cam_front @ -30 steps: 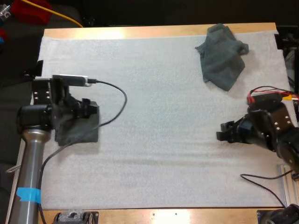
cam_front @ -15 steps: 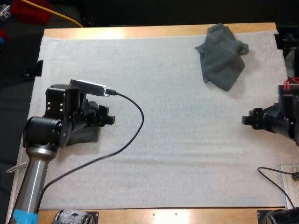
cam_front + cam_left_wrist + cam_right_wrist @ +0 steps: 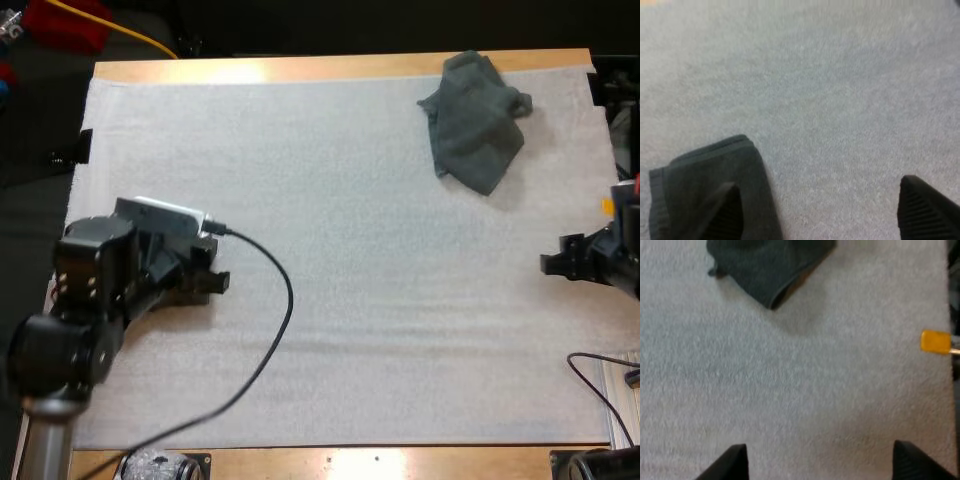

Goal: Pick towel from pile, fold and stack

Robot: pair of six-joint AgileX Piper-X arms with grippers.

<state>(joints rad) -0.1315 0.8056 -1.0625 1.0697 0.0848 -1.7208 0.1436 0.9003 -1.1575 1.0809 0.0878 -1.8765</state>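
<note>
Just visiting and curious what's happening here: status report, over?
Left gripper open high above folded towel's edge. Right gripper open above bare mat. Crumpled towel far right, untouched. Nothing in the way.

Seen from above, the left arm (image 3: 90, 300) covers nearly all of the folded towel (image 3: 705, 190) on the white mat (image 3: 350, 250) of the worktop (image 3: 300, 68), and the arm's near end is smeared with blur. By the left pincer (image 3: 817, 186), that towel runs off the picture's edge, with one finger (image 3: 722, 215) standing in front of it. Beyond the right pincer (image 3: 818, 446), the crumpled towel (image 3: 770, 265) is cut off by the frame. The right arm (image 3: 610, 265) is cropped at the high view's right edge.
</note>
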